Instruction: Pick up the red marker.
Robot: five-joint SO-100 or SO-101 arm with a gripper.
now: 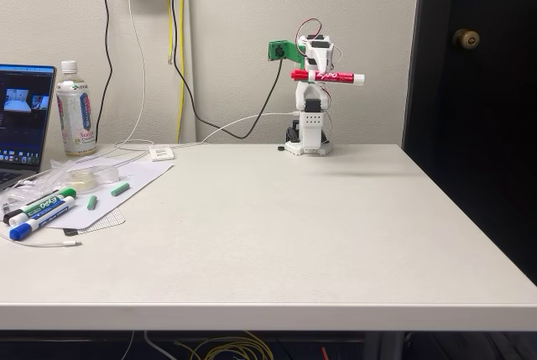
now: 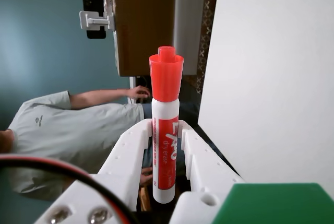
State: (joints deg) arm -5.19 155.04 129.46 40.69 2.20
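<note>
Pick complete: red marker (image 1: 328, 77) held aloft, arm folded at rear of table (image 1: 336, 234).

Fixed view: marker sits horizontal in upper centre of frame, well above the tabletop, cap pointing frame-left. Wrist view: gripper (image 2: 166, 130) jaws closed to barrel width, clamping marker (image 2: 166, 151) at the label band w/ the cap clear beyond the fingertips. Step in hand: lift/hold phase. Next move, by judgement, needs only steady grip pressure; avoid wrist jerk, since the smooth barrel could slip.
</note>
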